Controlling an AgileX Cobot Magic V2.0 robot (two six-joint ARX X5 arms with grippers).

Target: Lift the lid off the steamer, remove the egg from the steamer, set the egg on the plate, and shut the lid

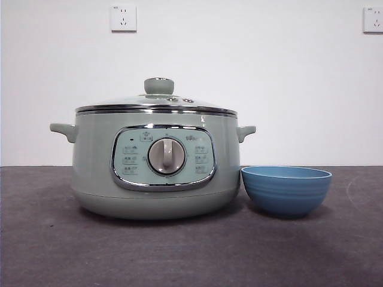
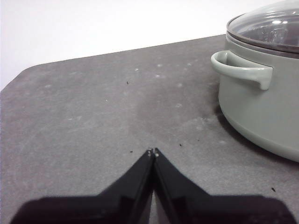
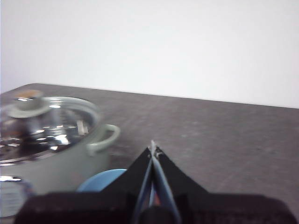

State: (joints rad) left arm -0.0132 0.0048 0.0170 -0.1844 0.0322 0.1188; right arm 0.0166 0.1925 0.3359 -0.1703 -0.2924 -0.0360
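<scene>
The steamer (image 1: 154,162) stands on the dark grey table (image 1: 54,239) with its control panel and round dial (image 1: 166,156) facing the front camera, and the lid (image 1: 157,100) sits closed on its rim, the pale-green knob (image 1: 159,85) upright at the centre. The plate (image 1: 286,190), a small blue bowl, rests on the table just beside the steamer's base, below one of the pot's side handles (image 1: 245,131); whether the two touch cannot be told. The egg is not visible in any view; the glass of the lid shows only reflections. The left gripper (image 2: 153,151) hangs over bare table with its two black jaws pressed together tip to tip, holding nothing; the steamer lies off to one side of its fingertips and further out, well apart from them, with one handle (image 2: 243,70) turned toward them. The right gripper (image 3: 153,148) also has its jaws closed to a point and is empty; the plate (image 3: 100,181) shows as a blue edge close beside the jaws, partly hidden behind them, and the steamer with its lid (image 3: 42,123) stands beyond that, to the same side. Neither gripper touches anything, and neither appears in the front view.
</scene>
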